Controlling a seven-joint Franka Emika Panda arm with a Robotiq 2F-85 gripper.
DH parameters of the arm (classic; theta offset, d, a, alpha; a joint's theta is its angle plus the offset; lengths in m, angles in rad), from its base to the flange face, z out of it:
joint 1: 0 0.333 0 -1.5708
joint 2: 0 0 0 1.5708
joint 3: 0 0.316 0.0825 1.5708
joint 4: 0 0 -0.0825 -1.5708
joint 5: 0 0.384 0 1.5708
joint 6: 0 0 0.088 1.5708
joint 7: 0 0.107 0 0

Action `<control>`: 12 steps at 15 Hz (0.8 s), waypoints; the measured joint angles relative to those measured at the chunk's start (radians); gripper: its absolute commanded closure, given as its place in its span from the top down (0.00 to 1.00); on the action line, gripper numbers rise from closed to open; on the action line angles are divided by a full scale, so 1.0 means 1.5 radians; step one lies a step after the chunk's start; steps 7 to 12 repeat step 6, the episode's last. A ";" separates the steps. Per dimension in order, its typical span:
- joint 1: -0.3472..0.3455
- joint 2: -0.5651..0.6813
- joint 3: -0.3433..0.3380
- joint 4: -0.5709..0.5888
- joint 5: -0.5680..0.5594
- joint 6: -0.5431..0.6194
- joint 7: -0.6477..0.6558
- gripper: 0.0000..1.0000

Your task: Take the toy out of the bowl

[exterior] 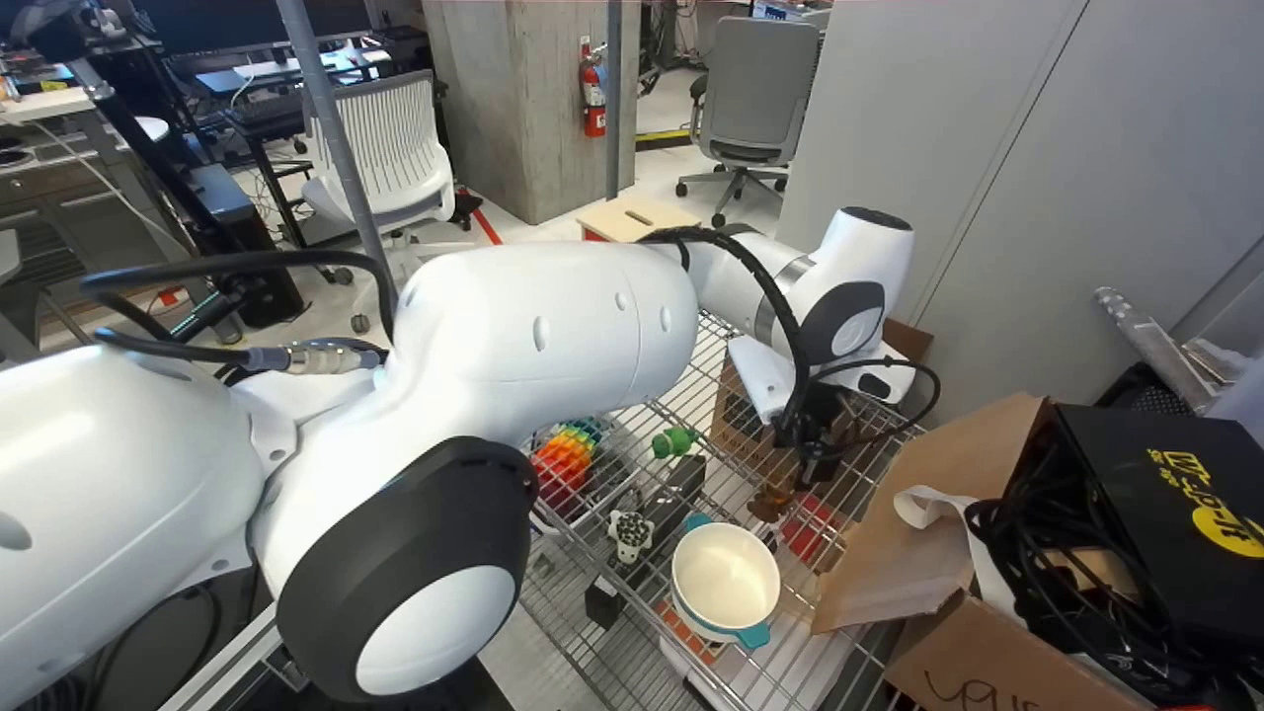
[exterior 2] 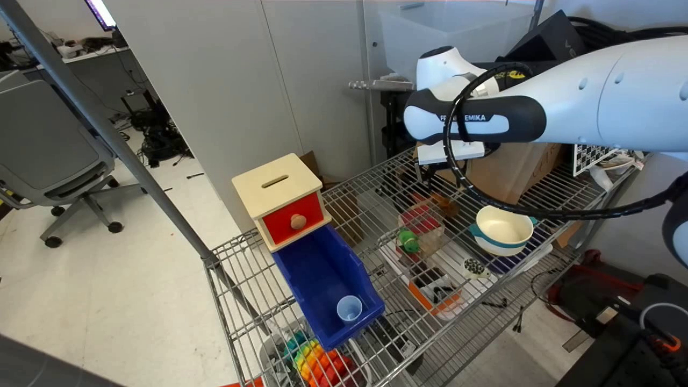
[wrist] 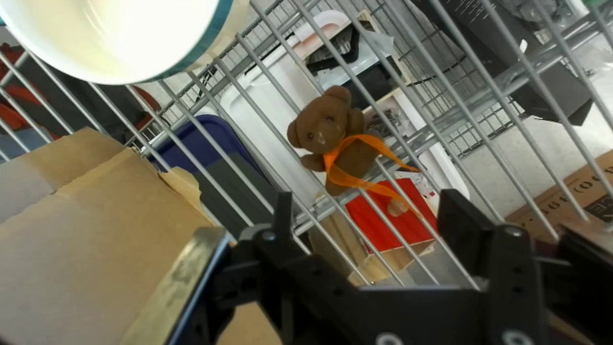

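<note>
The toy, a brown teddy bear with an orange ribbon [wrist: 318, 122], lies on the wire shelf outside the bowl. It also shows in both exterior views [exterior: 769, 505] [exterior 2: 445, 205]. The bowl [wrist: 115, 36] has a cream inside and teal handles. It stands beside the bear, and its visible inside is bare in both exterior views [exterior: 726, 578] [exterior 2: 503, 226]. My gripper [wrist: 368, 196] is open with nothing between its fingers. It hangs above the shelf near the bear, not touching it. In an exterior view the gripper [exterior: 808, 462] is dark and partly hidden by cables.
An open cardboard box [exterior: 913, 563] stands close beside the gripper and bowl. A green toy [exterior: 674, 441] and a spotted figure [exterior: 630, 533] sit on the wire shelf. A blue bin [exterior 2: 317, 269] with a light blue cup and a wooden box with red drawer [exterior 2: 279, 185] stand further along.
</note>
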 measured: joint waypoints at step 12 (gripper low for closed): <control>0.000 -0.045 0.011 0.003 0.008 -0.053 -0.013 1.00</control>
